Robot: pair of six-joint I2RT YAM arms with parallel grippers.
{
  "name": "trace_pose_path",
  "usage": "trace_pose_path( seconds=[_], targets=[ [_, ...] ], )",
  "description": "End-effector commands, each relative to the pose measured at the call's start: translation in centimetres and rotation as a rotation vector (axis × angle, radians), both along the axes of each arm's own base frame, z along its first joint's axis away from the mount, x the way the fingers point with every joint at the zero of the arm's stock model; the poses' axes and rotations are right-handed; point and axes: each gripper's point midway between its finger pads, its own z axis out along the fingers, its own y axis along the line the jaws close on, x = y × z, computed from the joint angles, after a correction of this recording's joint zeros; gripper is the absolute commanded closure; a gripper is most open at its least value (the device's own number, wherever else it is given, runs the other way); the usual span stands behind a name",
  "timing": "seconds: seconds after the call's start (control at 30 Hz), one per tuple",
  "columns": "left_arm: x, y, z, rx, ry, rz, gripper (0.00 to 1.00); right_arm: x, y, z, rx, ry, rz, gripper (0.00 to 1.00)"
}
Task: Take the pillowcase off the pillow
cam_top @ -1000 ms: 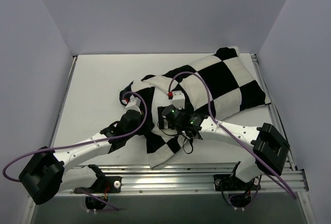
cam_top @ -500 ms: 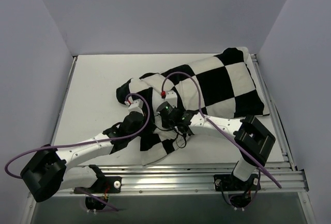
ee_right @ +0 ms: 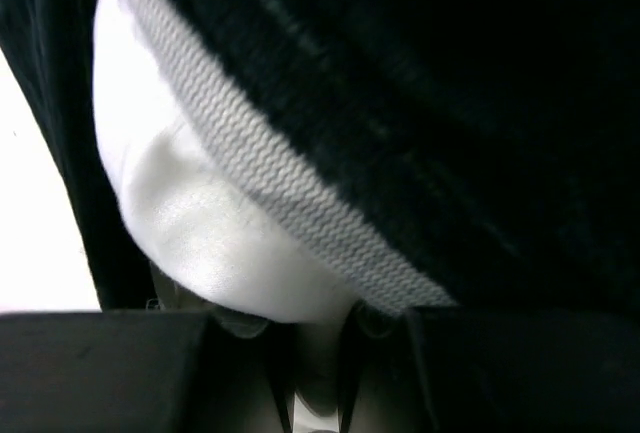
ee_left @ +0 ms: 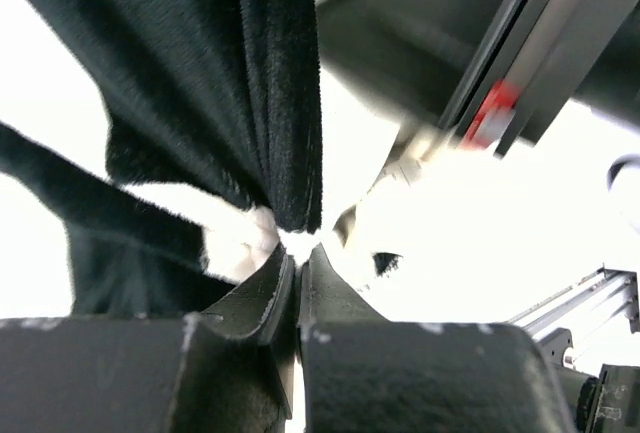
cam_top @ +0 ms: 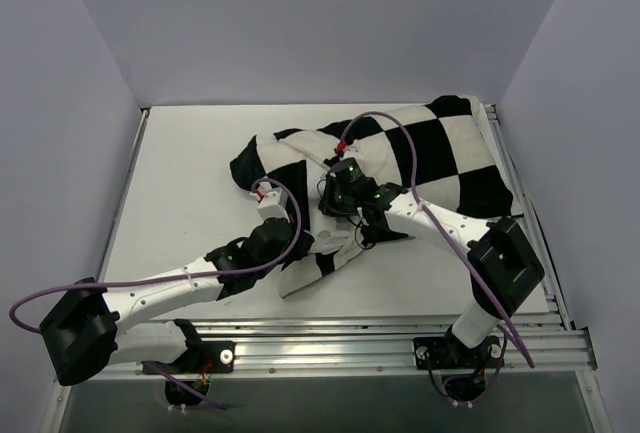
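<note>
Pinching a fold of black fabric at the lower middle of its wrist view, the left gripper (ee_left: 297, 258) has its fingers pressed together on the pillowcase (cam_top: 430, 158). The case lies across the table (cam_top: 180, 173) from the centre of the overhead view to the upper right. The right gripper (ee_right: 312, 358) sits at the bottom of its own view, its fingers nearly shut on a plump white corner that looks like the pillow (ee_right: 200, 223). The knitted hem of the case runs just above that corner.

The step appears to be peeling the opening back off the cushion. To do it well, the two grips should pull in opposite directions along the pillow's length, the left drawing the case toward the lower left of the overhead view. A slow pull would let bunched cloth slide rather than snag. The left pinch is thin, so it could slip. Most of the pillow is hidden under the case.
</note>
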Motion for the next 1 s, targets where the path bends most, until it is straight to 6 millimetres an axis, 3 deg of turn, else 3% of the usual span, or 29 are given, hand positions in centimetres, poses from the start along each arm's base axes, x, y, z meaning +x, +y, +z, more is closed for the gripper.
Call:
trace_pose_path(
  seconds=[0.0,0.1,0.2,0.23,0.47,0.67,0.8,0.83,0.93,0.97],
  targets=[
    [-4.1,-0.6,-2.0,0.061,0.112,-0.110,0.95,8.1,-1.4,11.8,0.253,-0.287,-0.169,1.00],
    [-4.2,0.7,-3.1,0.109,0.132,-0.073,0.95,9.6,-3.1,14.0,0.309,-0.303,-0.186,1.00],
    [-4.0,1.7,-3.4,0.160,0.129,-0.049,0.95,10.5,-4.5,17.3,0.375,-0.339,-0.186,1.00],
    [-4.0,1.8,-3.4,0.170,0.128,-0.048,0.95,10.9,-4.9,19.1,0.400,-0.364,-0.188,1.00],
    [-3.7,0.4,-3.4,0.214,0.127,-0.095,0.95,12.9,-7.7,24.5,0.476,-0.441,-0.231,1.00],
    [-3.6,-1.0,-4.3,0.263,0.139,-0.102,0.95,13.5,-6.8,27.8,0.647,-0.465,-0.241,1.00],
    [-2.6,-1.8,-6.1,0.320,0.151,-0.081,0.97,13.2,-5.8,28.5,0.681,-0.455,-0.223,1.00],
    [-2.1,-2.3,-5.7,0.318,0.143,-0.079,0.98,13.1,-5.6,28.6,0.671,-0.453,-0.214,1.00],
    [-1.1,-2.5,-5.2,0.342,0.118,-0.070,0.98,12.0,-5.1,26.5,0.557,-0.406,-0.163,1.00],
    [-1.0,-2.5,-5.0,0.343,0.108,-0.069,0.98,11.2,-5.0,24.9,0.504,-0.370,-0.155,1.00]
  ],
)
